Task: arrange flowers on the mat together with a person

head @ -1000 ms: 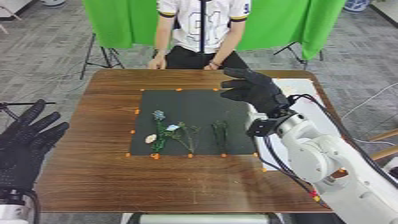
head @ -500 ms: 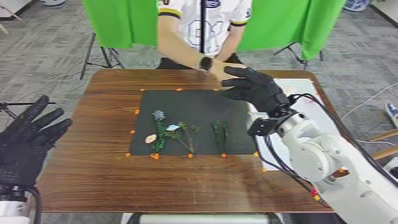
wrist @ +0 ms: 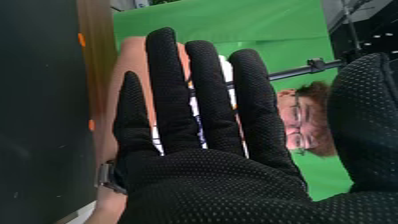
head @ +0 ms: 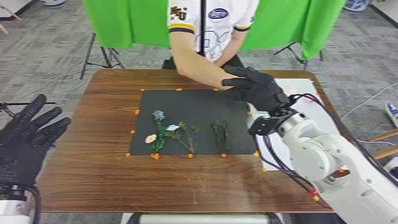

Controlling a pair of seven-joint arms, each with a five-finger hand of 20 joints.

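In the head view, my right hand was open, its fingers extended, over the dark mat's upper right corner, right of the frame's centre; my left hand was open at the left edge. The blue flower, light-blue flower and cream flower lay left of centre, green stems just right of centre, all on the mat.
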